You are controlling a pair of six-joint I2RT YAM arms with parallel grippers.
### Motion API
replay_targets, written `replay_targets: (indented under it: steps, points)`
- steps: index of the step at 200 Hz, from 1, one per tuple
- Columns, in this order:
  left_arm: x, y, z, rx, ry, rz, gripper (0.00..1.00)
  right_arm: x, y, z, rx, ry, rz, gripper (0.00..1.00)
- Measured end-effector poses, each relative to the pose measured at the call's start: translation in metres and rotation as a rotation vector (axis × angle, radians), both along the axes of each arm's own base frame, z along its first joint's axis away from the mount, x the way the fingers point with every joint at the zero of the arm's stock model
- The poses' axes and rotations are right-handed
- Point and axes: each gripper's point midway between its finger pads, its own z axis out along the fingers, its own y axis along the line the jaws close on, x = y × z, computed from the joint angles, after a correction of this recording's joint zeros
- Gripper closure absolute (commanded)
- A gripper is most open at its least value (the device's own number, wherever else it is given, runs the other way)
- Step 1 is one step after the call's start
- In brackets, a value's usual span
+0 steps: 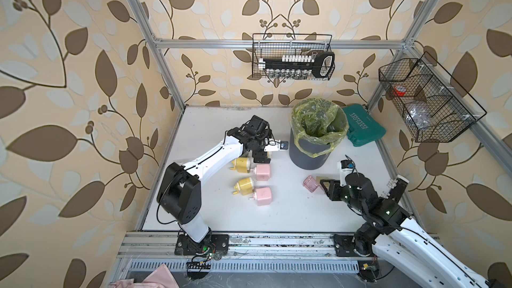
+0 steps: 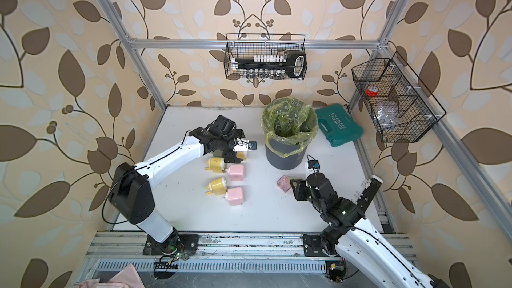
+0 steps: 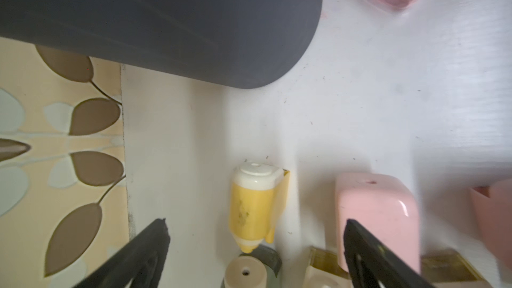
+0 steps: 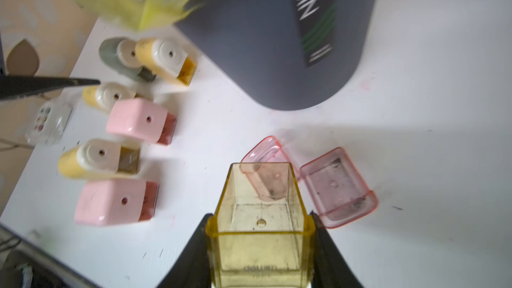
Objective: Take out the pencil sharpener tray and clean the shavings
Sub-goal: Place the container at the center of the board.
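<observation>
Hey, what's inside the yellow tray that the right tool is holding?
The yellow tray in the right tool looks nearly empty: only dark smudges on its walls. Its near end runs out of frame, unseen.

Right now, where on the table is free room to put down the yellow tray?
Free: the bare table between the pink sharpeners and the right arm, down to the front rail; also the back left corner. Crowded: around the pink trays near the bin.

My right gripper (image 4: 260,216) clamps the yellow translucent tray (image 4: 260,247) beside 2 pink trays (image 4: 338,187) on the counter (image 4: 415,106); only faint dark shavings (image 4: 249,205) cling inside.
</observation>
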Motion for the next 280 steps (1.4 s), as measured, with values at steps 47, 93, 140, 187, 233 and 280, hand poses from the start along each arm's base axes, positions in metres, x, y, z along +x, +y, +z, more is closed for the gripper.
replay_targets:
  steps: [47, 93, 140, 187, 233, 280]
  points:
    - [-0.052, 0.033, 0.036, -0.175, -0.077, 0.115, 0.01, -0.010, 0.056, 0.005, -0.098, -0.135, 0.210, 1.00]
    - [-0.083, 0.056, 0.064, -0.277, -0.107, 0.200, 0.01, -0.002, 0.087, -0.039, -0.181, -0.202, 0.272, 1.00]
    - [-0.118, 0.089, 0.090, -0.372, -0.194, 0.273, 0.01, 0.001, 0.101, -0.071, -0.208, -0.245, 0.281, 0.92]
    - [-0.122, 0.105, 0.088, -0.397, -0.196, 0.376, 0.01, 0.011, 0.108, -0.082, -0.220, -0.275, 0.242, 0.45]
    - [-0.110, 0.111, 0.065, -0.324, -0.130, 0.470, 0.01, 0.016, 0.097, -0.071, -0.244, -0.304, 0.185, 0.30]
    - [-0.097, 0.133, 0.076, -0.380, -0.179, 0.601, 0.01, 0.016, 0.095, -0.007, -0.170, -0.383, 0.170, 0.26]
